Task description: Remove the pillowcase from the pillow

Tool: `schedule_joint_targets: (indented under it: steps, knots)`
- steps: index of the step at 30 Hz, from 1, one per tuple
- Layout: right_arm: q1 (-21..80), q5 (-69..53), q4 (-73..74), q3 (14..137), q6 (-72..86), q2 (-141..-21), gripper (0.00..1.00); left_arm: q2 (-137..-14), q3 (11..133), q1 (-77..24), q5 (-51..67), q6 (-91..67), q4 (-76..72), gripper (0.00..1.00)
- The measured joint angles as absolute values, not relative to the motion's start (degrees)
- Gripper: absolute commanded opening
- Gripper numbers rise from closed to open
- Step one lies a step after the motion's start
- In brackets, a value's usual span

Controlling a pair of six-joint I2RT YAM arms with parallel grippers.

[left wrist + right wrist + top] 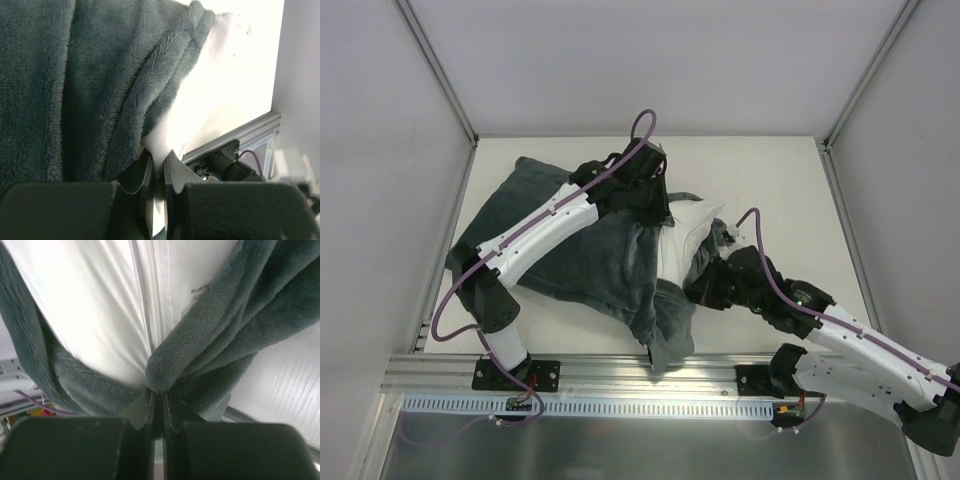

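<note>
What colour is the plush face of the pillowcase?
Dark grey-teal. The pillowcase shows it best in the right wrist view.

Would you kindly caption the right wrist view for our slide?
The right hand shut on a fold of the pillowcase, white pillow exposed behind.

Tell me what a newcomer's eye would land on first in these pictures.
The dark grey plush pillowcase sprawls across the centre of the top view, with the white pillow bulging out of its right-hand opening. At that opening, the right gripper is pinched shut on a fold of the pillowcase. The left gripper is shut on the pillow's white fabric.
</note>
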State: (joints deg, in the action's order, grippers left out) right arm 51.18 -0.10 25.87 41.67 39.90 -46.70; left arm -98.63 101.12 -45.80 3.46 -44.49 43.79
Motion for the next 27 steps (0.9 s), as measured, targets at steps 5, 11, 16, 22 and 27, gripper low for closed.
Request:
schedule_joint_targets:
  steps: [5, 11, 16, 22, 27]
  knots:
    - [60.23, 4.64, 26.24, 39.57, 41.12, -43.03, 0.01, -100.64, 104.44, -43.77, 4.56, -46.04, 46.41, 0.00]
    - [72.62, 11.20, 27.38, 37.54, 44.73, -43.70, 0.01, -102.10, 109.38, -40.62, 4.99, -46.11, 46.83, 0.00]
    - [81.32, 17.78, 28.25, 37.65, 47.51, -50.54, 0.01, -102.10, 111.20, -36.99, 6.09, -46.13, 46.65, 0.00]
    - [82.83, 24.16, 29.58, 38.02, 49.04, -53.25, 0.01, -101.89, 110.74, -35.66, 7.75, -46.70, 46.17, 0.00]
    - [71.02, 22.79, 30.00, 36.95, 44.80, -52.21, 0.07, -100.16, 107.77, -34.83, 8.49, -47.48, 43.83, 0.00]
